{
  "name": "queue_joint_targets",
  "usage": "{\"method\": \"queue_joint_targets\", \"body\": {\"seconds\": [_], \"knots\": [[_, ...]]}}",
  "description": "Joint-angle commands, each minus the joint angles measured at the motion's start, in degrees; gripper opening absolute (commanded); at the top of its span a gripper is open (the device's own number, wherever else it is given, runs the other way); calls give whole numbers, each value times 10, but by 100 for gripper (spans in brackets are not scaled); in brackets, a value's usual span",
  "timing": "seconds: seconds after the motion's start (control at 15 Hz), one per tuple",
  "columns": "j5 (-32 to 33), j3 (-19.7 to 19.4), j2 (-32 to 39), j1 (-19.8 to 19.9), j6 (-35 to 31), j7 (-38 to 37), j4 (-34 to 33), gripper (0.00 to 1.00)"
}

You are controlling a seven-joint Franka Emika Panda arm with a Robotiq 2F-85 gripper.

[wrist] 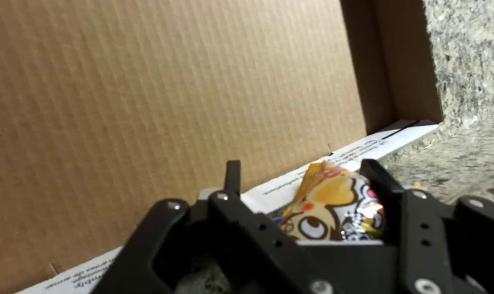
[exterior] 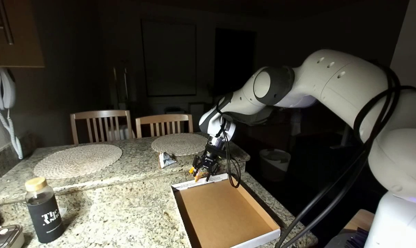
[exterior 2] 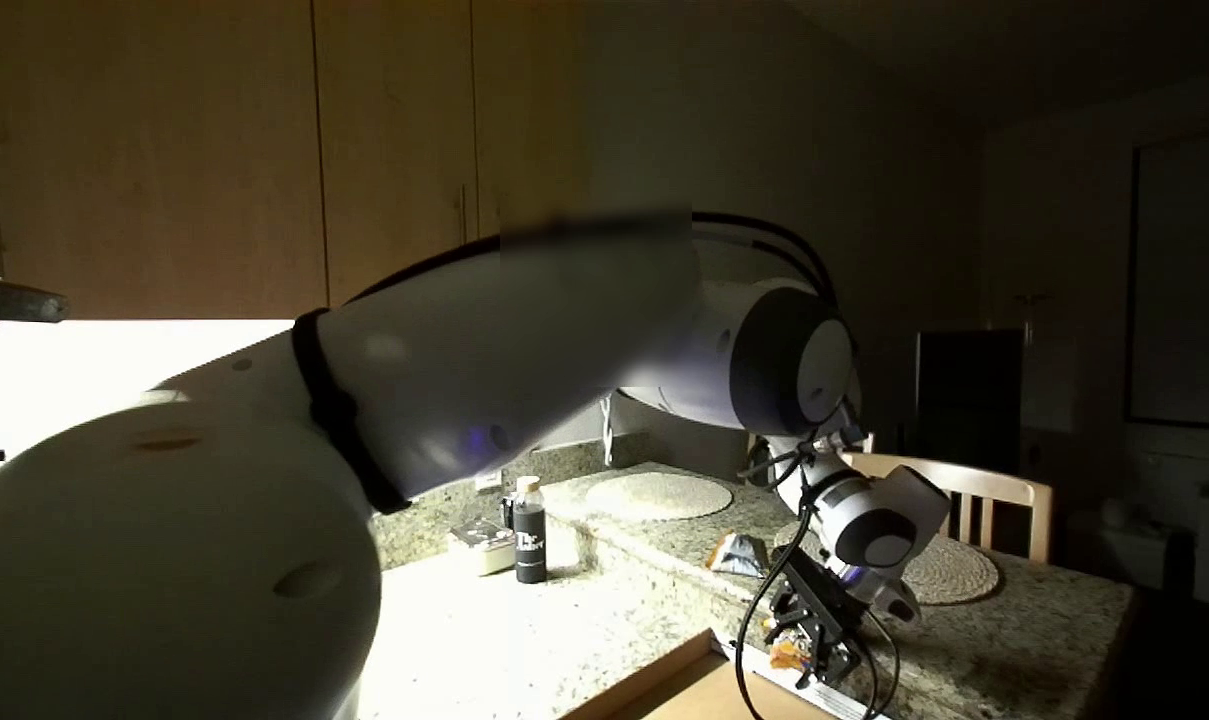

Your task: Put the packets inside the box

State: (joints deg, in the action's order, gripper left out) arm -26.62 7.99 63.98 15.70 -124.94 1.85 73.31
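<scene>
At the box's rim [wrist: 377, 148], fingers [wrist: 233, 175] stand apart, one touching a packet [wrist: 332, 200].

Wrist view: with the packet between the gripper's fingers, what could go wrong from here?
A gap shows between the packet and one of the parted fingers of the gripper, so it might slip. The packet also shows against the white rim of the box, so it could land outside.

A brown, ribbed box [exterior: 225, 210] has white edges with dark print; one packet [wrist: 332, 200] shows orange and a cartoon face, another packet [exterior: 166, 160] silver and orange; the gripper [wrist: 302, 171] is black.
</scene>
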Motion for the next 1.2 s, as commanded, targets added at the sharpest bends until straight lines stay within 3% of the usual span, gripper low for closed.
{"method": "queue_joint_targets", "body": {"seconds": [0.0,0.2,0.53,0.8,1.0,1.13], "knots": [[-12,-3,-94,-10,-145,34,139,100],[-7,7,-150,-13,-236,53,232,100],[-22,42,-266,9,-217,76,365,100],[-75,65,-372,16,-230,85,476,100],[-86,43,-467,-15,-208,76,560,100],[-32,7,-531,-58,-224,30,615,100]]}}
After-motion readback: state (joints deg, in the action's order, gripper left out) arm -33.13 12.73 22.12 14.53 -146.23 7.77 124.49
